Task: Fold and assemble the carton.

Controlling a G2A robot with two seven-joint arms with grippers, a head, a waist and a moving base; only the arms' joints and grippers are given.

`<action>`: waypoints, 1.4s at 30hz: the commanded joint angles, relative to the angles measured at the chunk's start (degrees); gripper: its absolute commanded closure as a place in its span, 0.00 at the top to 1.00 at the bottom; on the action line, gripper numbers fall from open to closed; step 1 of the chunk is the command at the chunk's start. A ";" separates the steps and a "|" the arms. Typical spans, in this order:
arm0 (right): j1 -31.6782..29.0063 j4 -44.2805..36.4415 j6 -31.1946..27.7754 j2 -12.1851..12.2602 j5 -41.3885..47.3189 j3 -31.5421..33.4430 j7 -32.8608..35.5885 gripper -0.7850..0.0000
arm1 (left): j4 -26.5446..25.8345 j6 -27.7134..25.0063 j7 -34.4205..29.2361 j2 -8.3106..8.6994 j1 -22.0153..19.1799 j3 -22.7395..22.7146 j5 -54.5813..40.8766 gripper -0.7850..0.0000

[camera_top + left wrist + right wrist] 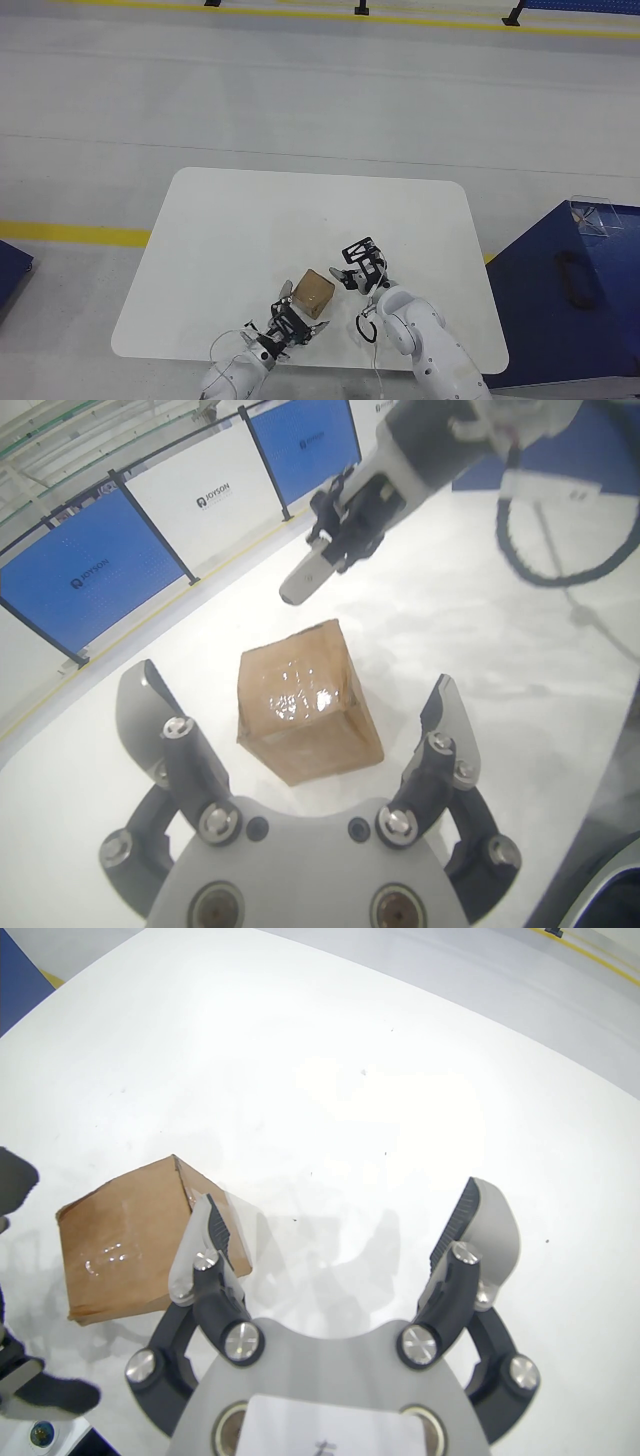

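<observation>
Left hand [295,677] spread just short of carton [305,710], right hand [340,1193] spread beside it, near front edge of table [300,200]

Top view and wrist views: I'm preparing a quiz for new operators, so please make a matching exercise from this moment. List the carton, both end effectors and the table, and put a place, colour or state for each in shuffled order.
Column 1
1. carton
2. left end effector
3. right end effector
4. table

Column 2
A. white, with rounded corners
B. open, between the carton and the robot-side table edge
C. brown cube with a glossy face, standing on the table
D. open, to the carton's right in the top view

Pairs: 1-C, 2-B, 3-D, 4-A
</observation>
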 commanded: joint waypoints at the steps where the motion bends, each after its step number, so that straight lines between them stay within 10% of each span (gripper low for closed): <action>1: 0.00 0.00 0.00 0.00 0.00 0.00 0.00 1.00 | 1.65 -0.30 -1.03 -0.37 -0.90 0.56 -2.61 0.94; 11: 0.00 0.00 0.00 0.00 0.00 0.00 0.00 1.00 | 4.77 -0.26 -2.66 -1.42 -2.96 1.32 -10.83 0.30; 13: 0.00 0.00 0.00 0.00 0.00 0.00 0.00 1.00 | 4.75 -0.85 -2.75 -1.43 -2.89 1.50 -11.31 0.02; 23: -1.44 -1.63 2.29 0.44 9.02 7.07 -1.63 1.00 | -3.31 -8.46 -9.73 -1.89 0.88 -0.70 -31.50 0.00; 30: -2.22 -3.30 0.56 0.81 10.88 8.72 0.25 1.00 | -13.34 -2.58 -38.94 -3.06 3.36 -5.33 -72.15 0.00; 32: -2.22 -3.30 0.56 0.81 10.88 8.72 0.25 1.00 | -14.61 1.22 -45.89 -3.01 3.12 -6.80 -79.03 0.86; 33: -2.22 -3.30 0.56 0.81 10.88 8.72 0.25 1.00 | -14.86 2.41 -49.00 -2.86 2.81 -7.21 -79.99 1.00; 38: -2.22 -3.30 0.56 0.81 10.88 8.72 0.25 1.00 | -17.16 7.11 -54.04 -2.40 3.27 -10.02 -84.95 1.00; 42: -2.22 -3.30 0.56 0.81 10.88 8.72 0.25 1.00 | -23.30 5.61 -44.83 -1.98 6.79 -12.44 -81.96 1.00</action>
